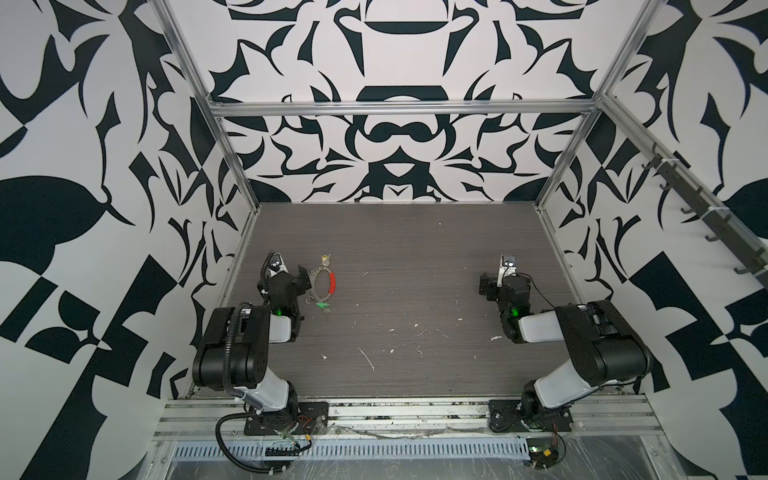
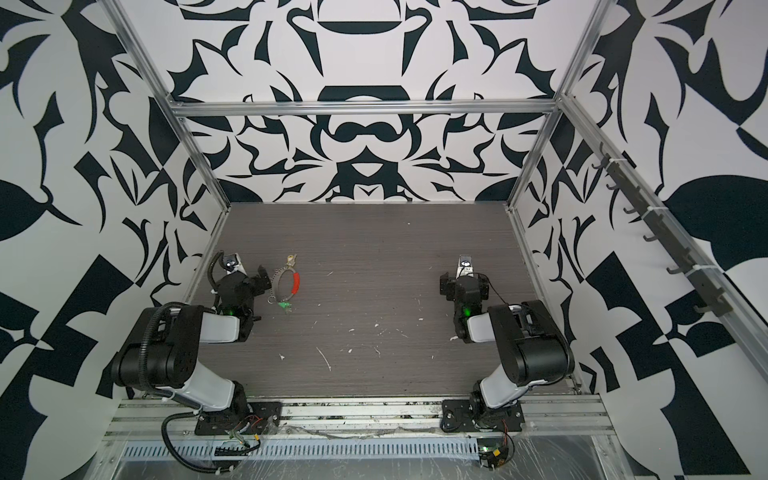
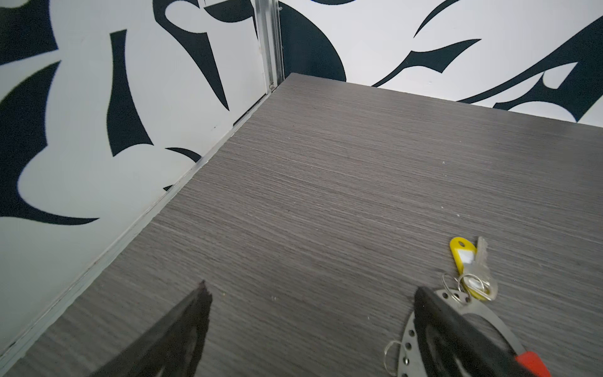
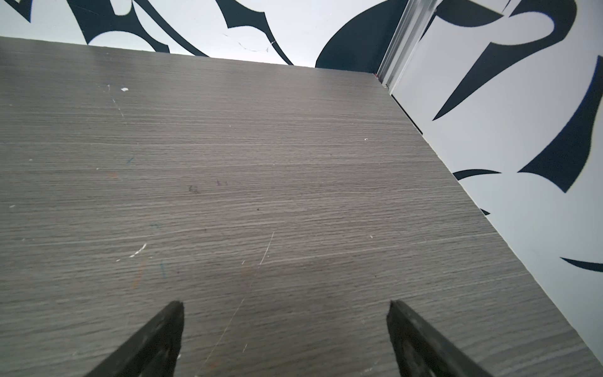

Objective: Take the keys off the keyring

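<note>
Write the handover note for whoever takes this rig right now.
Left tool: open, empty, beside the large grey metal keyring with a red sleeve; contact unclear.
Right tool: open, empty, well away from it.
Yellow plastic tag and silver key sit linked at the ring's far end; green plastic tag lies at its near end.
Done: nothing removed. Left: take every key off.

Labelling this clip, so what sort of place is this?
Likely a robot test cell: left arm and right arm bolted to a rail, aluminium frame and patterned walls around a grey tabletop.
</note>
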Tool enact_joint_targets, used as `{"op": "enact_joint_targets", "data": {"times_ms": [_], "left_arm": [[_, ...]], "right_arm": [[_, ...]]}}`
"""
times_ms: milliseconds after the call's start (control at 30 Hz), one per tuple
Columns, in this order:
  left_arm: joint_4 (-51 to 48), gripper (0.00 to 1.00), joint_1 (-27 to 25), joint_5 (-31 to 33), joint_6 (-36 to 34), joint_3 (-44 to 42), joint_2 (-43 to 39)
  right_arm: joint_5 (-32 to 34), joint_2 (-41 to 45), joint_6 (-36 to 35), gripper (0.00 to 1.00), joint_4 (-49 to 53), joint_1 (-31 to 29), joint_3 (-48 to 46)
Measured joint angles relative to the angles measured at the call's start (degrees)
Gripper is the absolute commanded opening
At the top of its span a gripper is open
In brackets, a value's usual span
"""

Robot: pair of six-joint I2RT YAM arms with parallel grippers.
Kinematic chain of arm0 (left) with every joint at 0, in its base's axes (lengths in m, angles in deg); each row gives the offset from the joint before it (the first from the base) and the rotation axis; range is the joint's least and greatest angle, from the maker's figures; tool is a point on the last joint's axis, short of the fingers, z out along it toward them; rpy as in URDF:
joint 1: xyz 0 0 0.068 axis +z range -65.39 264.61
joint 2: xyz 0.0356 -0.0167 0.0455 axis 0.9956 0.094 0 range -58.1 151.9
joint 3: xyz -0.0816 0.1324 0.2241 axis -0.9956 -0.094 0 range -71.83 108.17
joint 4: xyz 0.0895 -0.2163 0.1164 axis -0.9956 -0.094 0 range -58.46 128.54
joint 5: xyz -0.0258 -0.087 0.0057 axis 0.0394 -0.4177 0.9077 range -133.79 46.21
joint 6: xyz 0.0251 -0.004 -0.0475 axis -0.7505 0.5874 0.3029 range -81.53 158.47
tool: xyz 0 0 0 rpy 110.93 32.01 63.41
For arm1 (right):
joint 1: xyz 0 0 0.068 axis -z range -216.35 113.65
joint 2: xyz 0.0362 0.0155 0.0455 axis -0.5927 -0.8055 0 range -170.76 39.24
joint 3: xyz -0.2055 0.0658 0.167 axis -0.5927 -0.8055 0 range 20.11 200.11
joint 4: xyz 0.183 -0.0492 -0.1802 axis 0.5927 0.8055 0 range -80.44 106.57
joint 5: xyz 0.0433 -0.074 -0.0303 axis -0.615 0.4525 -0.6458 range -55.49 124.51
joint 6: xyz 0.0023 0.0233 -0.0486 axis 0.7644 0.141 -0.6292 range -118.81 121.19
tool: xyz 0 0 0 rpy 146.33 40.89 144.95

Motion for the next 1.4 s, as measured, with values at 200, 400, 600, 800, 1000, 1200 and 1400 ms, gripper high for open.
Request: {"op": "enact_joint_targets", "data": {"times_ms": [200,400,600,800,1000,1200,1400], "left_arm": [[0.0,0.99,0.0,0.0,0.0,0.0,0.0],[-0.3,0.99,0.0,0.1,0.0,0.0,-0.2],[-12.6,0.99,-0.3,-0.2,0.0,3.0,-9.8],[-20.0,0.99,-0.5,0.2,6.9,7.3,-23.0],[-29.3,0.99,0.7,2.6,29.6,8.6,-30.4],[-36.9,0.99,6.5,-3.5,45.2,8.8,-34.1],[-37.2,0.91,6.9,-12.8,51.5,7.0,-36.4]], "right_arm": [[0.0,0.0,0.0,1.00,0.0,0.0,0.0],[-0.4,0.8,0.0,1.00,1.2,0.0,0.0],[-1.4,8.5,0.1,1.00,16.6,-0.6,6.0],[2.8,14.3,2.0,1.00,25.4,-5.7,11.6],[8.4,19.7,20.0,1.00,37.8,-7.9,14.7],[2.0,23.9,34.6,0.95,42.1,-2.4,14.8],[-6.9,22.9,38.9,0.92,43.7,-2.8,12.6]]}}
